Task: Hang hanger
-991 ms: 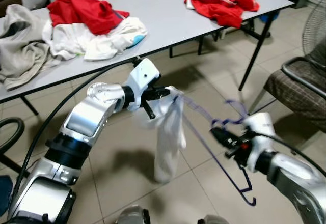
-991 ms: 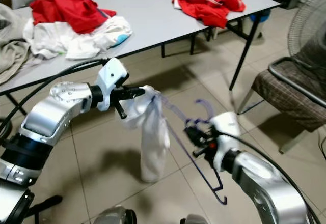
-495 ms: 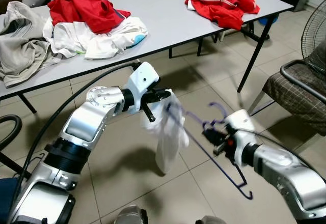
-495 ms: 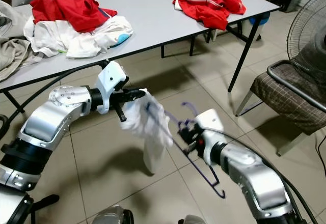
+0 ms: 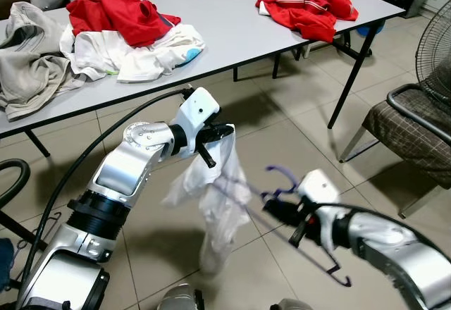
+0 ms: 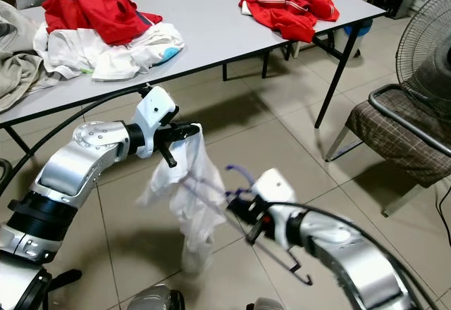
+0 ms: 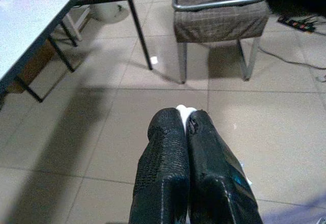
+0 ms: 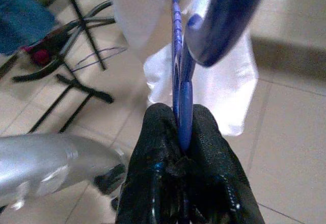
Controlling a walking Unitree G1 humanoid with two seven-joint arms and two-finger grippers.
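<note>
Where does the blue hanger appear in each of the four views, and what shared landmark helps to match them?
Left eye view: the blue hanger is low, right of centre, running into the white garment.
Right eye view: low centre, at the right pincer.
Left wrist view: I cannot make it out.
Right wrist view: centre, clamped between the fingers.
Shared landmark: the white garment, held by the left pincer.

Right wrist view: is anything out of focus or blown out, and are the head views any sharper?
Right wrist view: the blue hanger blurs close to the lens, and the white garment behind it is overexposed. Left eye view: the table is crisp, the garment's lower end smeared. Left wrist view: evenly lit, fingers sharp.
</note>
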